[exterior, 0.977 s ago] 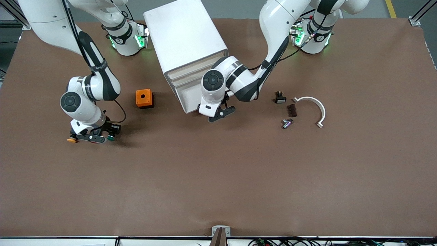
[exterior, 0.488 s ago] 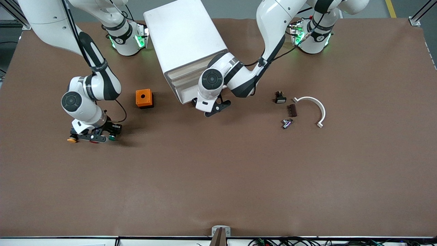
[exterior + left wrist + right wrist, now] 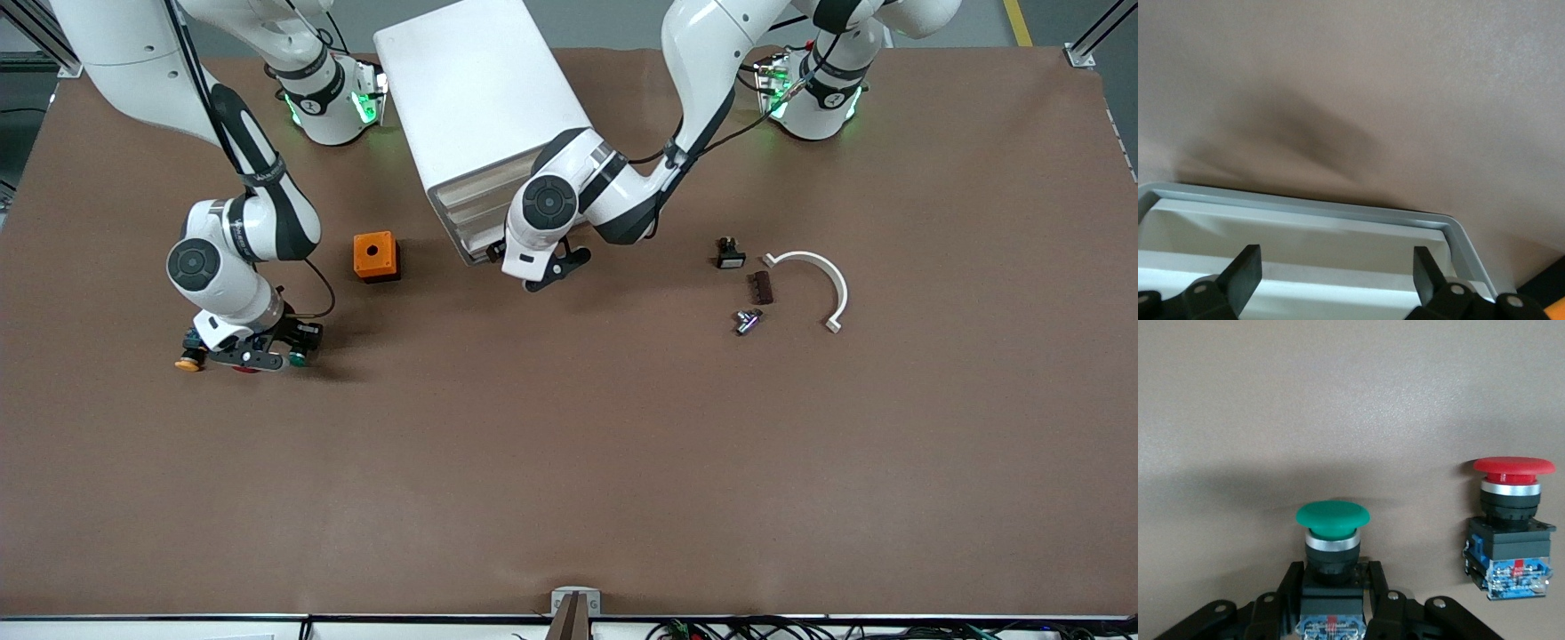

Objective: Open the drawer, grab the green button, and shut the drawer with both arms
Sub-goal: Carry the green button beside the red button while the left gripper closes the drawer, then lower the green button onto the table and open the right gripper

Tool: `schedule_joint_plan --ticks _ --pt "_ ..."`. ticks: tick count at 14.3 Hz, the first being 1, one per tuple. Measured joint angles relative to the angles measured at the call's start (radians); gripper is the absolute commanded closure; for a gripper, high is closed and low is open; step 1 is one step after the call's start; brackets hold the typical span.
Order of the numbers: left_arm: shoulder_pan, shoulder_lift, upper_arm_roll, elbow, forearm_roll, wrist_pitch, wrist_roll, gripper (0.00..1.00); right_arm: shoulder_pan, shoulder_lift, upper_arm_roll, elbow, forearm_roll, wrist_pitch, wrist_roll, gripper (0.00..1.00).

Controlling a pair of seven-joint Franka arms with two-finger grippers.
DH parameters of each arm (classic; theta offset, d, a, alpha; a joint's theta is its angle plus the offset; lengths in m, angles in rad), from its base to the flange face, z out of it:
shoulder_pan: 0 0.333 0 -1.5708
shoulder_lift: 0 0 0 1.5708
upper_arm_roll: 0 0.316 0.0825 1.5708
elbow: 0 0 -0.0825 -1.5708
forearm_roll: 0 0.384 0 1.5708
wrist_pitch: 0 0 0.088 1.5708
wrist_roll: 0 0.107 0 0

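Note:
The green button [image 3: 1332, 540] has a round green cap and a black-and-blue body. My right gripper [image 3: 1331, 600] is shut on its body, low over the table near the right arm's end. In the front view the green cap [image 3: 298, 359] shows at the edge of the right gripper [image 3: 283, 357]. The white cabinet [image 3: 480, 98] stands between the arms' bases. Its bottom drawer [image 3: 471, 238] sticks out only a little. My left gripper [image 3: 536, 269] is open at the drawer's front. In the left wrist view the open left gripper [image 3: 1336, 277] sits against the drawer's grey rim [image 3: 1305, 207].
A red-capped button [image 3: 1510, 520] lies beside the green one, and a yellow-capped button [image 3: 187, 363] lies past it. An orange box [image 3: 375, 256] sits beside the cabinet. A black part [image 3: 729, 255], a brown block [image 3: 760, 286], a metal piece [image 3: 747, 320] and a white curved bracket [image 3: 813, 267] lie toward the left arm's end.
My left gripper has pushed the drawer back into the cabinet, so it sticks out far less. My right gripper has shifted slightly toward the cabinet with the green button.

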Motion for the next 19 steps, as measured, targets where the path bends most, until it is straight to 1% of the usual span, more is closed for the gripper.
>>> schedule_joint_plan --ticks 4,7,10,13,14,15,19 --pt "0.0 0.0 0.0 0.0 -0.057 0.0 0.0 0.0 0.0 0.002 0.0 0.005 0.0 0.006 0.001 1.0" --pt "0.0 0.0 0.0 0.0 -0.073 0.0 0.0 0.0 0.0 0.006 0.0 0.011 0.0 0.007 0.001 1.0" --pt "0.005 0.0 0.005 0.006 -0.071 -0.015 0.0 0.0 0.0 0.014 -0.001 0.018 0.001 0.008 0.002 1.0" --pt "0.018 -0.003 0.016 0.027 -0.02 -0.064 0.0 0.0 0.0 0.021 -0.001 0.023 0.001 0.008 0.003 1.0" --pt "0.022 -0.004 0.017 0.029 0.001 -0.07 0.0 0.0 0.0 0.021 -0.001 0.024 0.001 0.008 0.003 0.41" --pt "0.025 -0.003 0.018 0.029 0.025 -0.074 0.0 0.0 0.0 0.021 -0.001 0.025 0.001 0.008 0.003 0.0" --pt "0.017 0.006 0.017 0.025 0.05 -0.079 0.0 0.0 0.0 0.021 -0.001 0.031 0.001 0.008 0.003 0.0"
